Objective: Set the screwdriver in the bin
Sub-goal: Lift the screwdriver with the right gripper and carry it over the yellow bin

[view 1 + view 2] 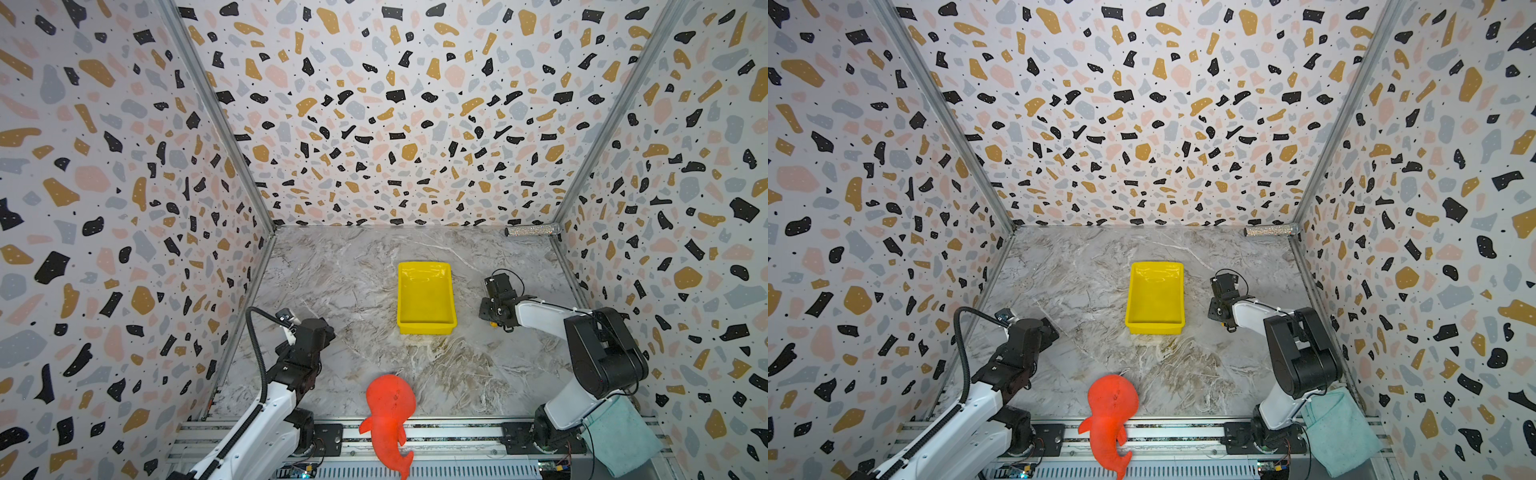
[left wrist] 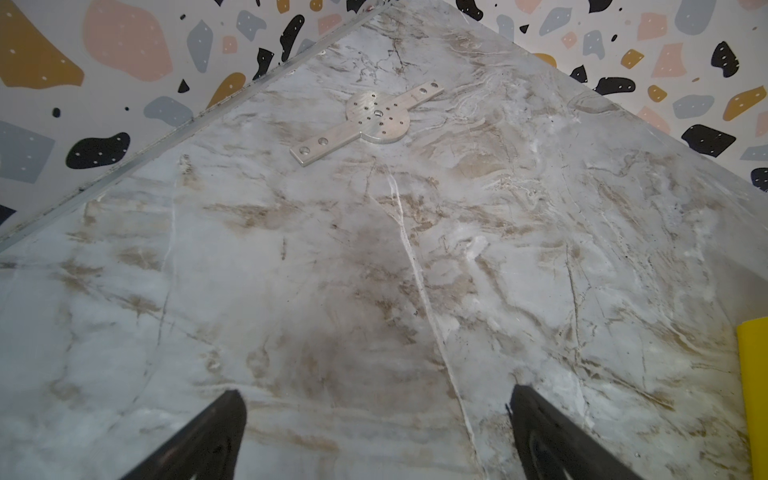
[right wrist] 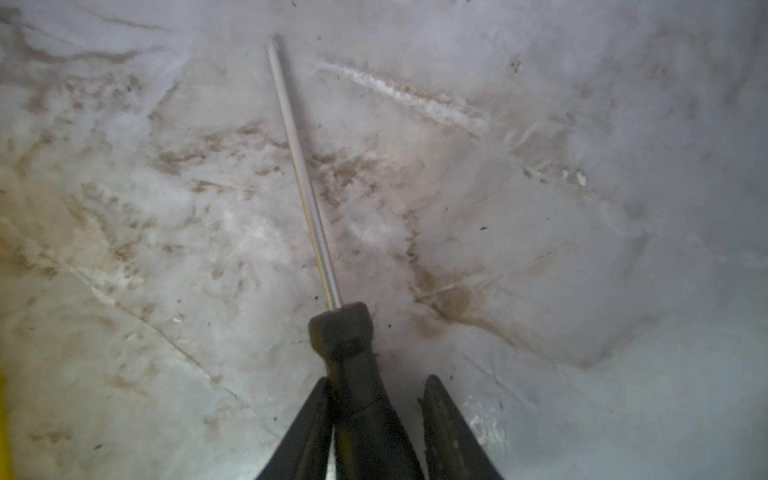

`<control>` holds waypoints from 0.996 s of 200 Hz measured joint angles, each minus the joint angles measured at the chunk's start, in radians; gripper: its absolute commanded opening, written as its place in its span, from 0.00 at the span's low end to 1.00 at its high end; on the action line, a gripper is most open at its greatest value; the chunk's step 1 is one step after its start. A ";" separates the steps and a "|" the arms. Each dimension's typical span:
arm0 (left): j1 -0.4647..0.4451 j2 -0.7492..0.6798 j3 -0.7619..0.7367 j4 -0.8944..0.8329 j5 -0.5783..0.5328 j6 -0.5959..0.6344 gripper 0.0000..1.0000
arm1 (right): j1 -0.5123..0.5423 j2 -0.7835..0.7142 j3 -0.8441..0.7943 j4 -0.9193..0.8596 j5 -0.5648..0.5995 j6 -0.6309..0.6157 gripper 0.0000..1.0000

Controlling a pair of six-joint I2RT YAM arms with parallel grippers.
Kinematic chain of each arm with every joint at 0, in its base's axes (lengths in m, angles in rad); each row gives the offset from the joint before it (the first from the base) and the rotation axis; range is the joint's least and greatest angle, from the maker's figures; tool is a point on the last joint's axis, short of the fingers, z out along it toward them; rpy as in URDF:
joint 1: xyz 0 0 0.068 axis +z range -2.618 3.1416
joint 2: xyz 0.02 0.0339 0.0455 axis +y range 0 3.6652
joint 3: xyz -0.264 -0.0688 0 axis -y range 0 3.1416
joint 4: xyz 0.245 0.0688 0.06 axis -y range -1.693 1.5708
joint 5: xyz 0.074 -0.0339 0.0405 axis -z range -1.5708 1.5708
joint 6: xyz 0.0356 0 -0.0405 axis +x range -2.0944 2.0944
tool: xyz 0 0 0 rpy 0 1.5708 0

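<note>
The screwdriver lies on the marble table, its thin metal shaft pointing away from the black handle. My right gripper stands low over the handle with a jaw on each side. One finger rests against the handle, and a narrow gap shows between the handle and the other finger. In a top view only the yellow-orange butt cap shows under that gripper, right of the yellow bin, which has nothing in it. My left gripper hangs open over bare table at the front left.
A red plush fish lies at the table's front edge. A glittery tube sits in the far right corner. A flat metal plate lies near the left wall. A teal cloth hangs by the right arm's base.
</note>
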 measured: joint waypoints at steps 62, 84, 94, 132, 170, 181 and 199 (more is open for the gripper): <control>0.000 0.002 0.000 -0.001 0.000 0.000 1.00 | 0.000 -0.009 -0.003 -0.010 -0.005 0.055 0.24; 0.000 -0.002 0.000 -0.001 -0.001 -0.002 1.00 | 0.002 -0.045 -0.028 -0.030 -0.014 0.068 0.20; 0.000 -0.005 0.000 -0.001 -0.001 -0.003 1.00 | 0.002 -0.067 -0.043 -0.042 -0.019 0.071 0.20; 0.000 -0.011 0.000 -0.001 -0.002 -0.004 1.00 | 0.005 -0.143 -0.061 -0.086 -0.024 0.081 0.20; 0.000 -0.012 0.000 -0.001 -0.002 -0.004 1.00 | 0.031 -0.218 -0.049 -0.129 -0.032 0.100 0.20; 0.000 -0.012 0.000 -0.001 -0.002 -0.004 1.00 | 0.054 -0.234 -0.030 -0.144 -0.037 0.112 0.20; 0.000 -0.012 0.000 -0.001 -0.002 -0.004 1.00 | 0.103 -0.248 0.014 -0.159 -0.042 0.132 0.21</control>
